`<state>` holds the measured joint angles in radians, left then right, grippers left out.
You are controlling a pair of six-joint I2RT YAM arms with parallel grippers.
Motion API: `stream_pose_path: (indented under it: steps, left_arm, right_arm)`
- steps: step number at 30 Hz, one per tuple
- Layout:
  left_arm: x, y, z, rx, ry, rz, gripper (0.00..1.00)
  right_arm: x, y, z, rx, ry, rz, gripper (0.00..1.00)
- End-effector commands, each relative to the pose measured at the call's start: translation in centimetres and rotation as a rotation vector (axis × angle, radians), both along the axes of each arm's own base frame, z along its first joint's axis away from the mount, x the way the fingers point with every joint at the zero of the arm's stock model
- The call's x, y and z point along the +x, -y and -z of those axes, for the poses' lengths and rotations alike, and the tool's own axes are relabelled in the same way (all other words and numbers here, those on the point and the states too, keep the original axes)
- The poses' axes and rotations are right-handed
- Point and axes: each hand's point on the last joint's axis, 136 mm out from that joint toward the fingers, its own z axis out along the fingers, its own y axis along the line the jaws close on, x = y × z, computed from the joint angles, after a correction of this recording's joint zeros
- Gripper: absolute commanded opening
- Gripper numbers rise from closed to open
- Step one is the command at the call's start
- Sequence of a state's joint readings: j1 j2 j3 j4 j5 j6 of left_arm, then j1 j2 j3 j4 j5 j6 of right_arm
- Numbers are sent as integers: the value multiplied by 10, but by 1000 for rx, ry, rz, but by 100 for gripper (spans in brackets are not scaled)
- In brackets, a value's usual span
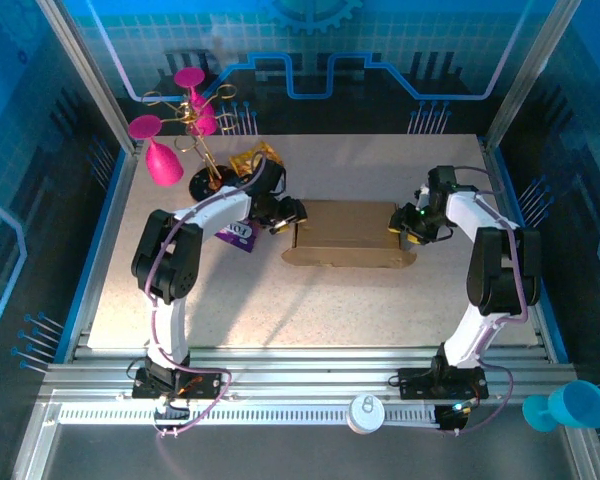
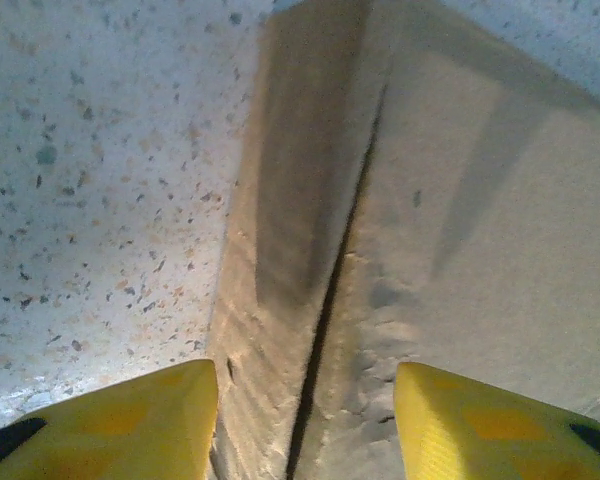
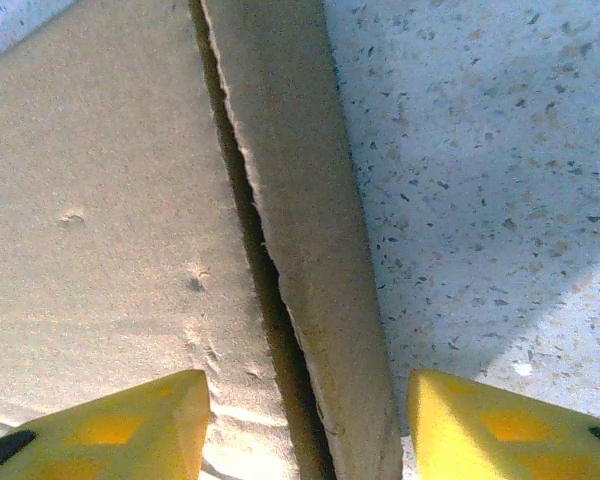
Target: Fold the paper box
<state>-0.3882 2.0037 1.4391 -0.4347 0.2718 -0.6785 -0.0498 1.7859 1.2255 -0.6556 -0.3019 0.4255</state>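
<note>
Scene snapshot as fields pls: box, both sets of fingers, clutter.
box: paper box, mid-table, lying crosswise between the arms
left fingers: apart, straddling a seam at the box's left end
right fingers: apart, straddling the side wall at the box's right end
clutter: purple packet by left arm; yellow packet and pink glasses far left

The paper box (image 1: 345,232), plain brown unprinted cardboard, is lying at the middle of the table (image 1: 380,320) with its long side running left to right and its darker near wall facing the arm bases. In the left wrist view its left end (image 2: 480,250) is showing a broad panel beside a narrow folded strip, a dark slit running between them. The right wrist view is showing its right end (image 3: 100,250) the same way, slightly dented.
</note>
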Motion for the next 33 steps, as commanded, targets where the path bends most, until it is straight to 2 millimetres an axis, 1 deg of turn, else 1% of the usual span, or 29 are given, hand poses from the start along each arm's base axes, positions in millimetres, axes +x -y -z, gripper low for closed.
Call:
stream_pose_path:
  steps: [1,4,6,11,14,18,22,24,25,26,30,33]
  left_arm:
    - [-3,7,4,-35,1,27,47]
    - [-6,7,9,-36,-12,25,42]
    - [-9,7,12,-40,-17,27,37]
    - [-17,5,19,-37,-28,26,22]
    - [-22,0,21,-21,-32,29,17]
    - [-29,-6,24,-3,-26,42,9]
    - [-35,-13,29,2,-30,57,2]
    - [-36,-17,29,-2,-19,61,1]
    - [-37,-18,29,-4,-12,68,0]
    - [-38,-19,29,-4,-6,76,0]
    - [-44,-23,31,11,-7,110,0]
    - [-47,-29,34,20,-10,110,0]
  right_arm:
    - [5,7,-19,42,45,-6,57]
    - [10,12,-17,71,43,6,58]
    - [14,14,-15,98,43,9,58]
    - [22,12,-9,193,45,-11,62]
    - [25,11,-8,251,60,-27,65]
    - [28,8,-9,317,98,-65,68]
    - [23,4,-9,350,135,-126,71]
    - [20,4,-5,356,133,-130,72]
    - [21,3,-6,380,149,-126,72]
    - [23,2,-8,408,167,-122,72]
    - [33,-13,-28,519,250,-159,73]
    - [33,-25,-33,512,250,-216,74]
